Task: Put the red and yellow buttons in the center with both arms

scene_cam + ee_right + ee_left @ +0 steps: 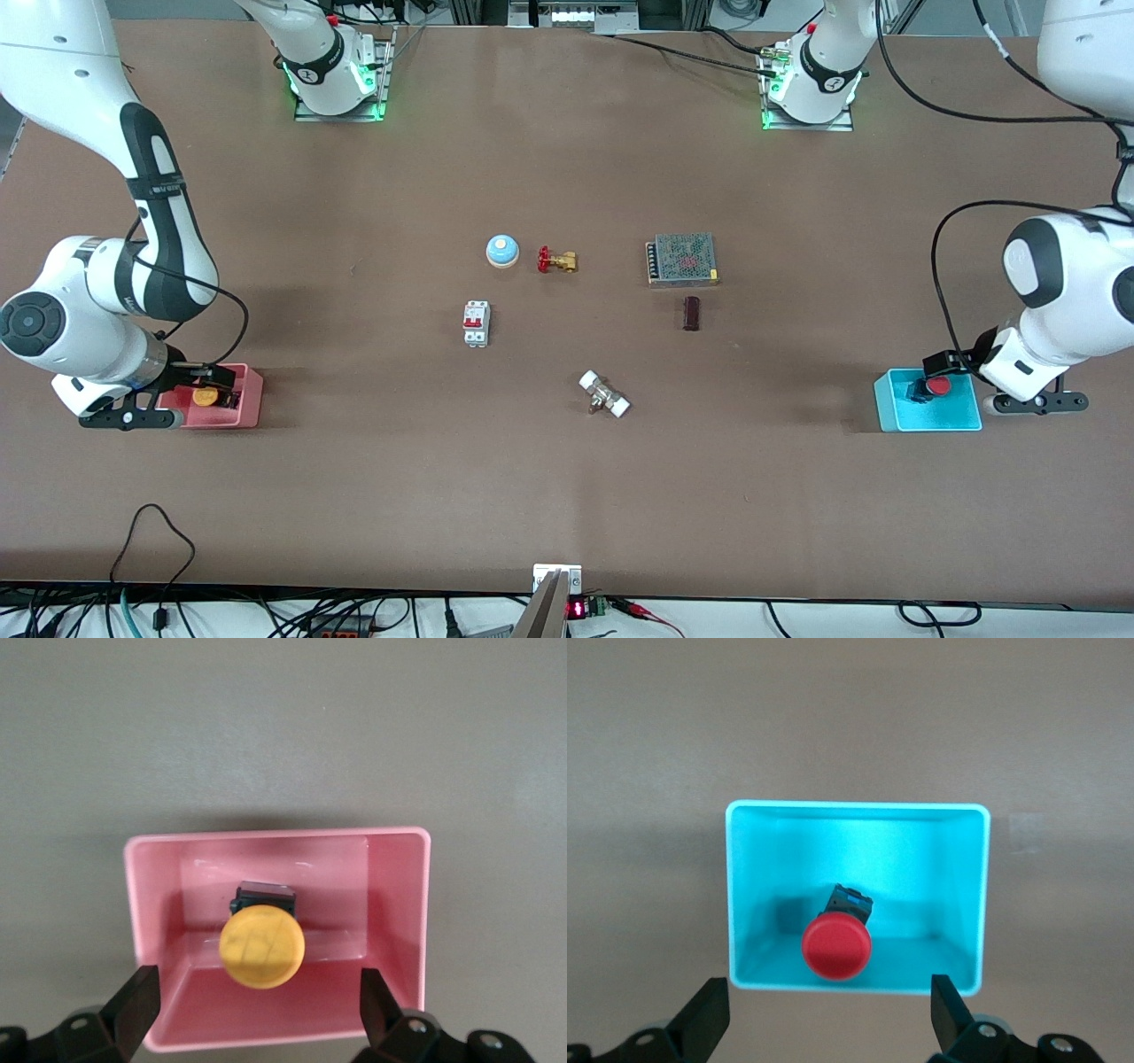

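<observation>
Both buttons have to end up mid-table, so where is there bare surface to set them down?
Bare tabletop lies between the circuit breaker and the dark brown block, with the white fitting nearer the camera. It is crowded by the blue dome, brass valve and power supply.

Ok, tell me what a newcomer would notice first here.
Two bright trays at the table's ends: a cyan tray holding the red button, and a pink tray holding the yellow button. The left gripper and right gripper hang open over them.
</observation>
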`<action>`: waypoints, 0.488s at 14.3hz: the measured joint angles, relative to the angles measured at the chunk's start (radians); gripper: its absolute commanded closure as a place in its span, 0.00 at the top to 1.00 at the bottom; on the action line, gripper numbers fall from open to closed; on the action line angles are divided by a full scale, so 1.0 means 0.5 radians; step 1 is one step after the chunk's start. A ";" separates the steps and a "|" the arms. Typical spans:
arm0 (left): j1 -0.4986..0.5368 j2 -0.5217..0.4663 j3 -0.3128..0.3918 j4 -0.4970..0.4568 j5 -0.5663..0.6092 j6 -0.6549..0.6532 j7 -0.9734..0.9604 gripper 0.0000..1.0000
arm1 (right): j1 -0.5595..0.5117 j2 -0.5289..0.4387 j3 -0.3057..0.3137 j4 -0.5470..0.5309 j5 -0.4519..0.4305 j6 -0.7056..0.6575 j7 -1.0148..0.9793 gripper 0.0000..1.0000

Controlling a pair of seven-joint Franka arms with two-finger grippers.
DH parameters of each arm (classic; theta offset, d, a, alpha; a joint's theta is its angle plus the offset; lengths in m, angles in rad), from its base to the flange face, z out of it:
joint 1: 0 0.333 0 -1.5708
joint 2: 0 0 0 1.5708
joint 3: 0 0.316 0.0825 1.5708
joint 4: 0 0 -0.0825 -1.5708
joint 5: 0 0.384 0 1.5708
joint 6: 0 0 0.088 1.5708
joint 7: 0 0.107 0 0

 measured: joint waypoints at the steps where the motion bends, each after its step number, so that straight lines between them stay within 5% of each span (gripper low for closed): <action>1: 0.000 0.035 -0.001 -0.001 0.000 0.032 0.001 0.98 | -0.007 0.014 0.000 0.001 0.000 0.008 -0.012 1.00; 7: -0.003 0.125 -0.003 -0.001 0.000 0.078 0.004 0.71 | -0.014 0.067 0.001 0.072 0.000 0.020 -0.052 1.00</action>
